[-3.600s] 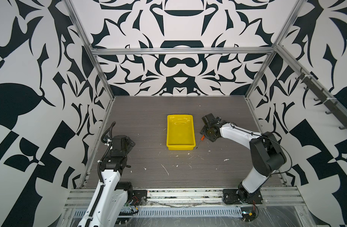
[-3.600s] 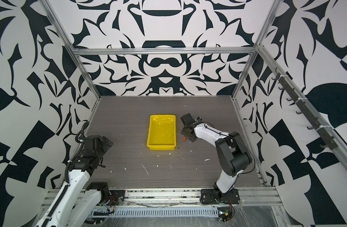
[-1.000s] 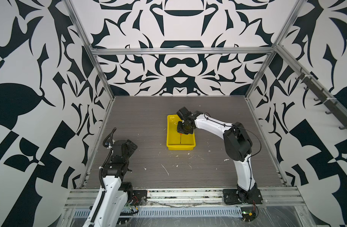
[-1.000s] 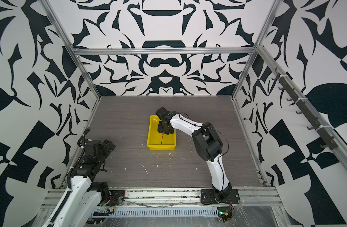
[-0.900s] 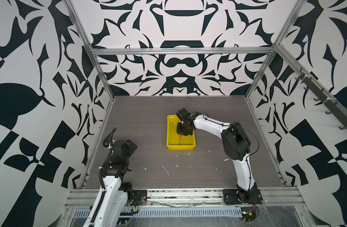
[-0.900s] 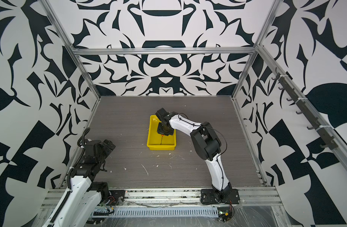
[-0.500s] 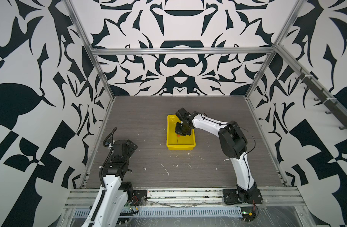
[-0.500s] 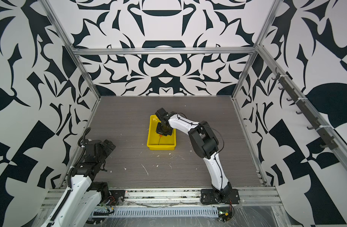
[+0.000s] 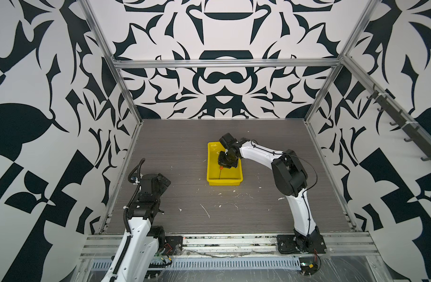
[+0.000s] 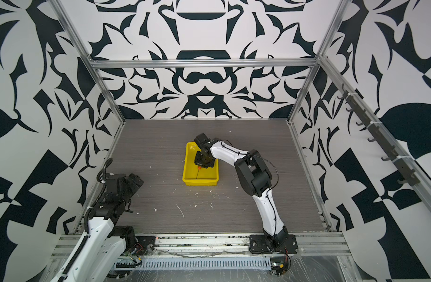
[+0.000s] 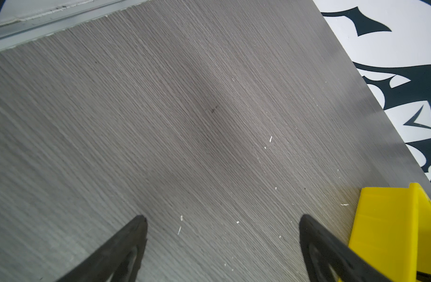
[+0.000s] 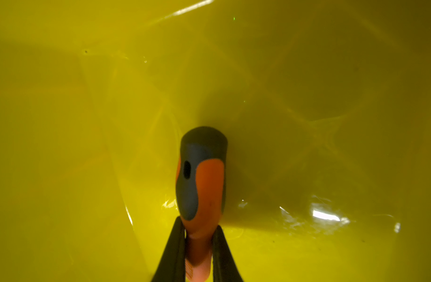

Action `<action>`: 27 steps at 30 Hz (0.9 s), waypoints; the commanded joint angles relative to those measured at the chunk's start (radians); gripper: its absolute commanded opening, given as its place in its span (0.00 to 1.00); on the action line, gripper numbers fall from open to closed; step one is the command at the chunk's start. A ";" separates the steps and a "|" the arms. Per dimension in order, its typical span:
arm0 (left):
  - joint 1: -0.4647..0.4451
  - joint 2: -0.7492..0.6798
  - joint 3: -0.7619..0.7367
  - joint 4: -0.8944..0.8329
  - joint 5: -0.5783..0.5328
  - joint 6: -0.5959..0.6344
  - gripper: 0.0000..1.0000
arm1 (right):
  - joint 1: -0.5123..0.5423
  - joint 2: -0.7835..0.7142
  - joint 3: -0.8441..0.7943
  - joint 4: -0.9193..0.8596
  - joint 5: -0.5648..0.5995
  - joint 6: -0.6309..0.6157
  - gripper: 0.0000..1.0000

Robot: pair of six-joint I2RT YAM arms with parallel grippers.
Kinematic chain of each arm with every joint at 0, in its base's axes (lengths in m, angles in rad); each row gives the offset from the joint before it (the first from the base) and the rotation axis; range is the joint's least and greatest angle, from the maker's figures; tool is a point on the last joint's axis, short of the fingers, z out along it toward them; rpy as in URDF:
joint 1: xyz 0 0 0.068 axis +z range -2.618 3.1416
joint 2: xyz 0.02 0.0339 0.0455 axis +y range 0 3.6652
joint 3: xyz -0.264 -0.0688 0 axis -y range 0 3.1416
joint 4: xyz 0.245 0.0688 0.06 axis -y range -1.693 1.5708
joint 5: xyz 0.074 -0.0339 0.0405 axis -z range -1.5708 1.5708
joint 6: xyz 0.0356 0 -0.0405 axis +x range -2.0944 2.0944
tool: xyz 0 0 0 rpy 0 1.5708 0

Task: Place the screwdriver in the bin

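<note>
Two top views first: the right gripper [image 9: 222, 166], a few seconds ago at the right edge of the bin [image 9: 224, 182], now hangs inside it at mid-tabletop [image 9: 185, 214], pinching the screwdriver [image 9: 220, 169], shaft slanting toward the near wall. It has barely shifted this last second, so I judge only release remains.

Left wrist: the left gripper [image 11: 221, 219] gapes wide over bare tabletop, bin beside it.

Right wrist: jaws clamp the orange handle, black cap close to the bin floor; contact unclear.
</note>
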 commanded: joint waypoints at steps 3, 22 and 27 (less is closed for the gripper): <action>0.003 0.003 0.001 -0.010 -0.007 -0.010 1.00 | -0.004 -0.021 0.063 0.014 0.049 0.018 0.04; 0.003 0.028 -0.003 0.009 -0.002 -0.016 1.00 | -0.004 -0.065 0.151 -0.068 0.049 -0.009 0.36; 0.003 0.067 0.008 0.019 0.006 -0.013 1.00 | -0.006 -0.247 0.087 -0.103 0.083 -0.085 0.34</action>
